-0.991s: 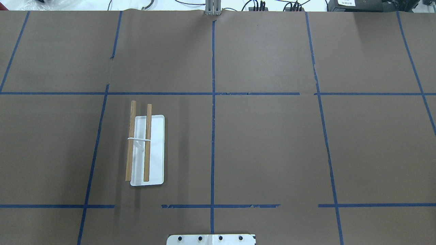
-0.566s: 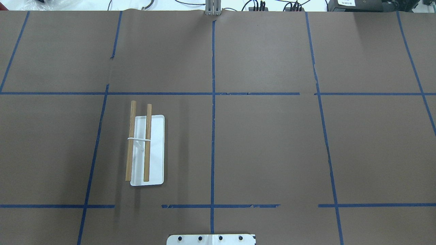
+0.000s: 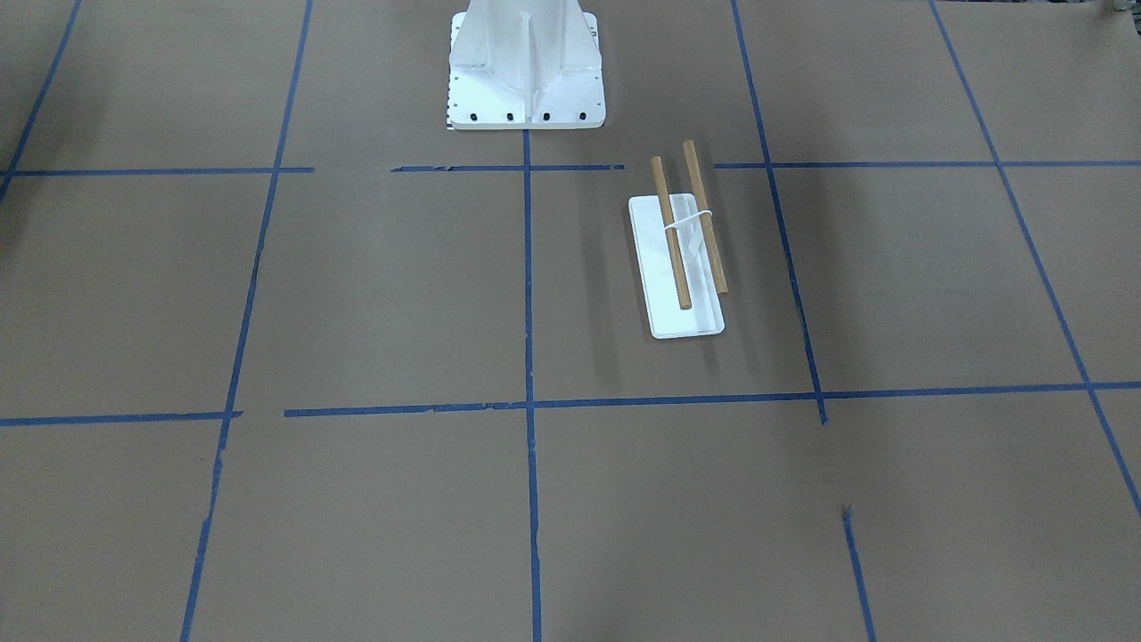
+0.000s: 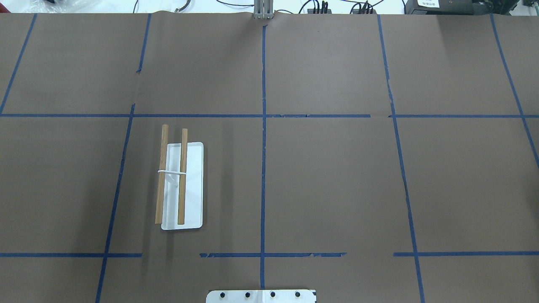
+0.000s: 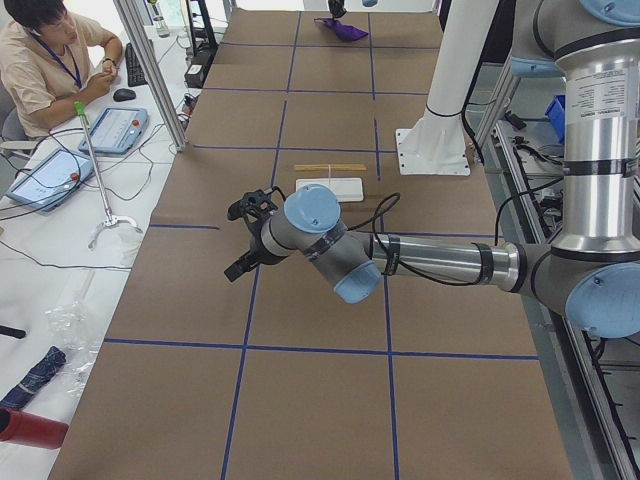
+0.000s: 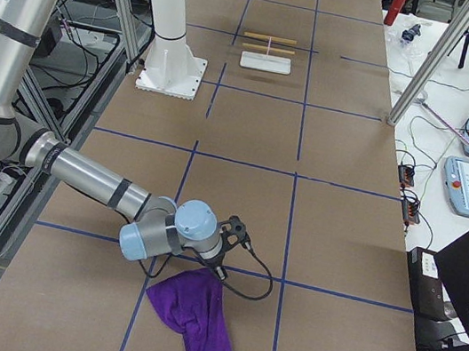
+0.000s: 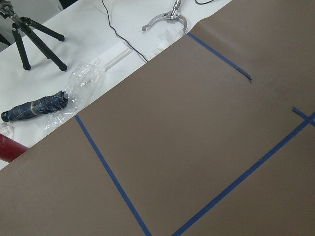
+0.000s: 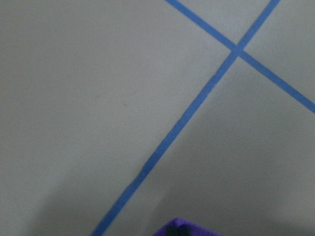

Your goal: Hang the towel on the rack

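The rack (image 4: 191, 185), a flat white base with two wooden dowel bars, stands bare on the brown table, left of centre in the overhead view. It also shows in the front view (image 3: 682, 267) and both side views (image 5: 330, 186) (image 6: 266, 59). The purple towel (image 6: 193, 317) hangs at the table's far right end, held by my right gripper (image 6: 212, 266). A corner of the towel (image 8: 184, 227) shows at the bottom of the right wrist view. My left gripper (image 5: 240, 255) hovers over bare table near the left end. I cannot tell my left gripper's state; my right gripper is shut.
The white robot pedestal (image 3: 526, 67) stands at the table's near middle. Blue tape lines grid the brown paper. A metal post (image 5: 150, 70) and an operator (image 5: 50, 50) are beyond the far edge. A wrapped umbrella (image 7: 37, 105) and tripod (image 7: 34, 37) lie off the table.
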Motion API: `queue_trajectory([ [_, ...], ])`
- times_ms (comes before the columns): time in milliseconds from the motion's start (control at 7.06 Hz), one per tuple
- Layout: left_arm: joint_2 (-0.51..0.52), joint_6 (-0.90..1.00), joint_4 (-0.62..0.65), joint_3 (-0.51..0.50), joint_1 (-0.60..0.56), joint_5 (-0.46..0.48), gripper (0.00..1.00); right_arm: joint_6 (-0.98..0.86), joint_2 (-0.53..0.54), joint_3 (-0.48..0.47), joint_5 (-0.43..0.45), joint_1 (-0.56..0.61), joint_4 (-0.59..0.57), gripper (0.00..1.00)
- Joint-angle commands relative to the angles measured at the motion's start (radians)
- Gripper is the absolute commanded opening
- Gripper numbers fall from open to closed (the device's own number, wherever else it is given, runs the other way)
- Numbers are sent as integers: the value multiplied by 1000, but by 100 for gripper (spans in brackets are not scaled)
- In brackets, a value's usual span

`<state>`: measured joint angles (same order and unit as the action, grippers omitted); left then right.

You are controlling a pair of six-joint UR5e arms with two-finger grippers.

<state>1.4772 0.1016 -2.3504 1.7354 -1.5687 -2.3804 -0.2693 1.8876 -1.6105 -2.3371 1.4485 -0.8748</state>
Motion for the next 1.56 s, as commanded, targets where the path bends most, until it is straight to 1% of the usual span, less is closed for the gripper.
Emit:
queue_trajectory([
  [0, 3, 1, -6, -5, 6, -14, 100, -1, -25, -437, -21, 30, -518, 0],
  [142, 20, -2, -3, -7, 44, -8, 100, 1, -150, -509, -19, 44, -681, 0],
  [283, 43, -8, 6, -11, 73, -7, 100, 13, -247, -517, -24, 39, -738, 0],
  [425, 75, -119, 31, -4, 103, -3, 100, 62, -369, -519, -25, 24, -833, 0],
  [566, 109, -264, 34, 1, 139, -5, 100, 102, -515, -519, -16, -41, -928, 0],
  [708, 171, -440, 58, 12, 192, -5, 100, 243, -621, -517, -10, -110, -943, 0],
  [850, 258, -571, 147, 32, 250, -3, 100, 412, -715, -517, 20, -205, -943, 0],
  [991, 358, -703, 281, 68, 304, -3, 100, 518, -787, -519, 106, -308, -941, 0],
  [1133, 456, -893, 386, 113, 378, 19, 100, 588, -827, -520, 192, -403, -935, 0],
  [1274, 573, -1144, 434, 104, 480, 32, 94, 632, -841, -538, 264, -493, -876, 0],
  [1416, 654, -1394, 441, 95, 597, 129, 80, 771, -841, -539, 339, -567, -775, 0],
])
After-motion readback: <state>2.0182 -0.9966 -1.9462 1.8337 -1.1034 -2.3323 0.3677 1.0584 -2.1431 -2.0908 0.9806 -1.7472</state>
